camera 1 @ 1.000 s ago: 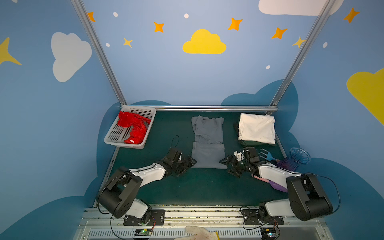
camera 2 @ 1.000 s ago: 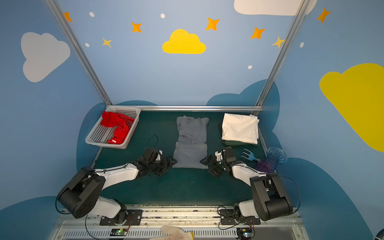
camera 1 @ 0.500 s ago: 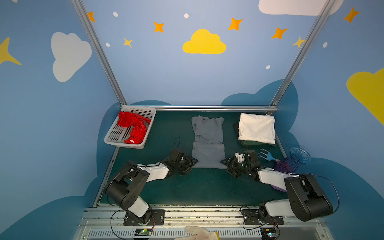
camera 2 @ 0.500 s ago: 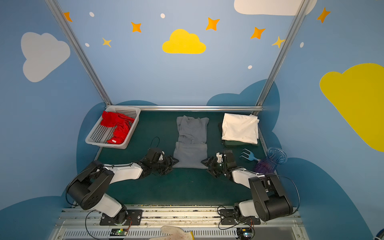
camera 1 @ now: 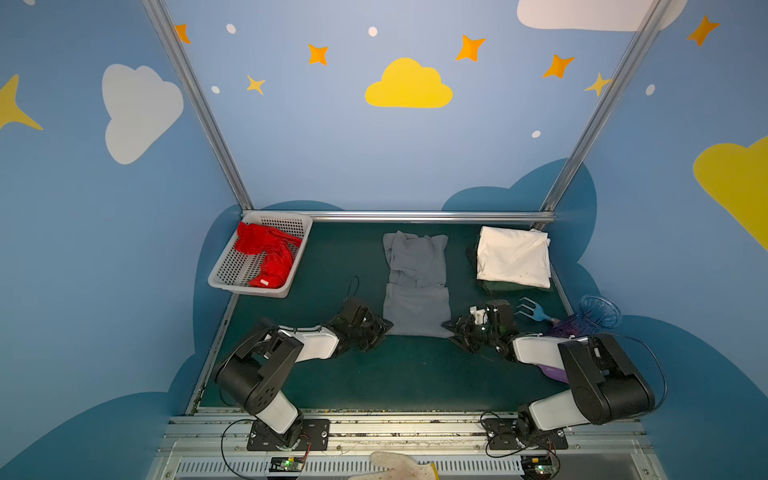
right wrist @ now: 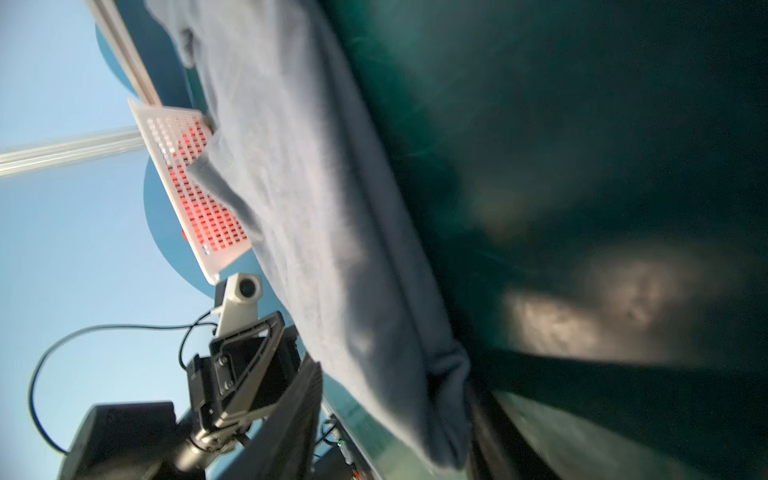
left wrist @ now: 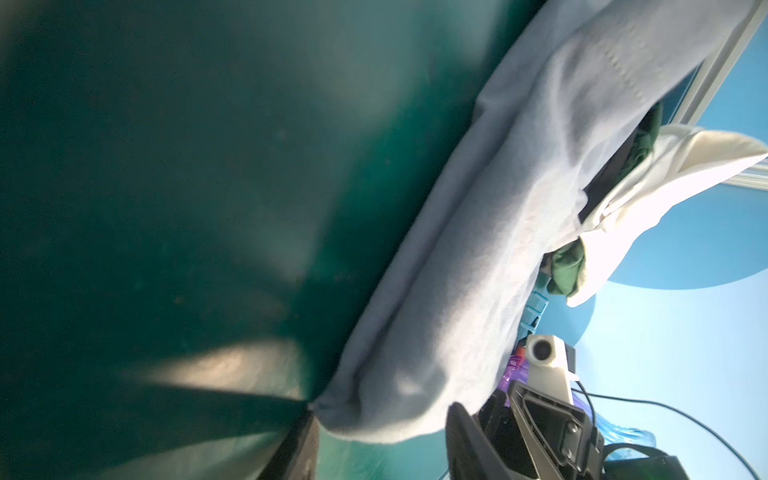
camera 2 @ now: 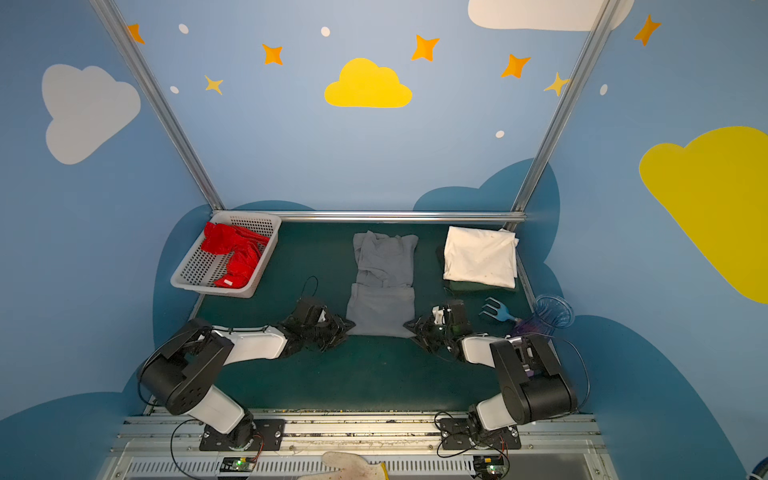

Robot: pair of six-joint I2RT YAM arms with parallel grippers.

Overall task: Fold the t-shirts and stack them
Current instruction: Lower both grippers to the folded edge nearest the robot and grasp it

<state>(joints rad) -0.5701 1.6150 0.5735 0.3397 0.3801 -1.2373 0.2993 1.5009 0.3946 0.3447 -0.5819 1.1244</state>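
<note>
Grey t-shirt (camera 1: pixel 417 270), cream t-shirt (camera 1: pixel 513 257), red t-shirt (camera 1: pixel 270 253) — three, plus one basket (camera 1: pixel 245 289).

Green table (camera 1: pixel 395 374): white basket (camera 1: pixel 245 289) back left, grey t-shirt (camera 1: pixel 415 307) centre, dark green cloth (camera 1: pixel 498 286) back right, blue fork (camera 1: pixel 536 312) nearby.

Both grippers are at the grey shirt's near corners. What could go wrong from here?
1. The grey t-shirt looks layered at its near corners; the left gripper or right gripper might pinch only one layer, so the fold would sag open.
2. Its far half looks rumpled; folding over could trap creases.
3. The blue fork lies close to the right arm; a wide swing might knock it.
</note>
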